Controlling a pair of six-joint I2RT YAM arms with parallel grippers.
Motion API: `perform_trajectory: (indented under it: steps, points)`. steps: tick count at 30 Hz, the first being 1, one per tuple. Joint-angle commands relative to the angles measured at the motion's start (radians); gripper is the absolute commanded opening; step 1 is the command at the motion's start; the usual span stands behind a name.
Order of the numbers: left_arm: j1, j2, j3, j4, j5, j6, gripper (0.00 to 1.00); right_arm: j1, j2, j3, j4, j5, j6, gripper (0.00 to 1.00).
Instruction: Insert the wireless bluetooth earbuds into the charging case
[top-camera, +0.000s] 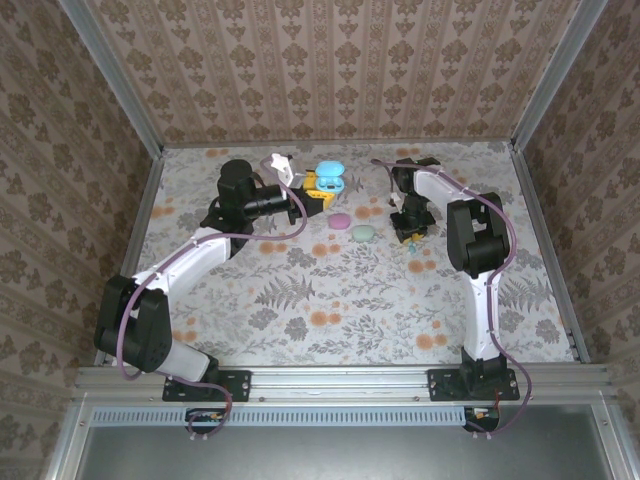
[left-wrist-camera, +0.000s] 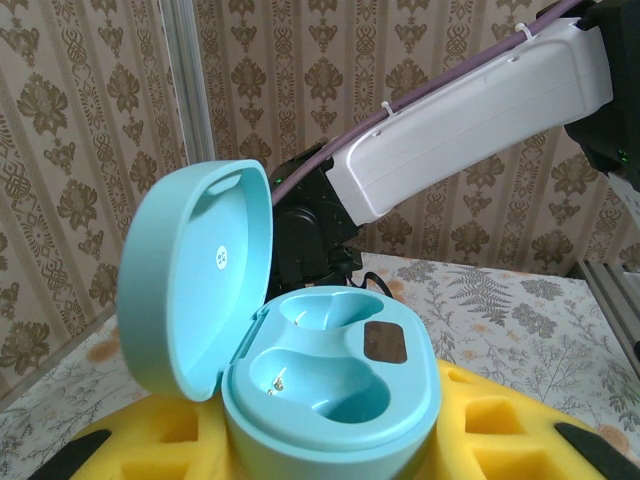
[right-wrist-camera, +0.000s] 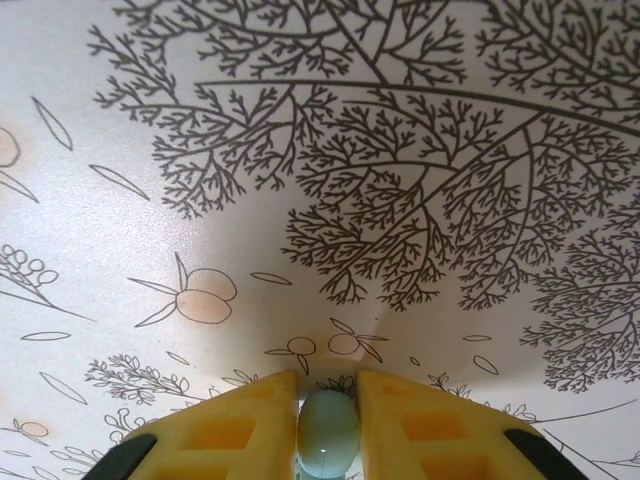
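The teal charging case (left-wrist-camera: 335, 385) stands open between the yellow fingers (left-wrist-camera: 505, 420) of my left gripper (left-wrist-camera: 330, 445), which is shut on it. Its lid (left-wrist-camera: 200, 275) leans back to the left, and both wells are empty. From above, the case (top-camera: 330, 178) is held over the far middle of the table by the left gripper (top-camera: 318, 186). My right gripper (right-wrist-camera: 328, 380) points down close to the table, shut on a small pale teal earbud (right-wrist-camera: 329, 440) pinched between its yellow fingers (right-wrist-camera: 245, 425). In the top view, the right gripper (top-camera: 408, 230) is to the right of the case.
A pink oval case (top-camera: 340, 220) and a mint oval case (top-camera: 363, 233) lie on the floral tablecloth (top-camera: 330, 300) between the two grippers. Patterned walls close in the table on three sides. In the left wrist view, the right arm's white link (left-wrist-camera: 470, 110) crosses behind the case.
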Motion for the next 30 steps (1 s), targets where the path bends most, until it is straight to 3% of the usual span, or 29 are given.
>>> perform_trajectory:
  steps: [1, 4, 8, 15, 19, 23, 30]
  points:
    - [-0.009, -0.024, 0.022, -0.016, 0.003, 0.017, 0.27, 0.006, 0.000, -0.028, -0.022, 0.012, 0.002, 0.23]
    - [-0.008, -0.022, 0.024, -0.016, 0.000, 0.018, 0.27, 0.003, -0.050, -0.034, -0.010, -0.044, 0.016, 0.22]
    - [-0.008, -0.024, 0.020, -0.021, -0.014, 0.024, 0.27, -0.022, -0.179, -0.054, 0.037, -0.231, 0.059, 0.21]
    - [0.017, -0.037, 0.003, -0.015, -0.012, 0.018, 0.26, -0.105, -0.373, -0.180, 0.332, -1.005, 0.301, 0.22]
    - [0.064, -0.053, -0.015, -0.001, -0.002, 0.010, 0.26, -0.104, -0.418, -0.244, 0.569, -1.250, 0.528, 0.22]
    - [0.092, -0.068, -0.032, 0.005, 0.004, 0.012, 0.26, -0.095, -0.449, -0.295, 0.824, -1.359, 0.749, 0.22]
    - [0.107, -0.070, -0.049, 0.012, 0.018, 0.019, 0.26, -0.043, -0.463, -0.233, 0.823, -1.418, 0.794, 0.23]
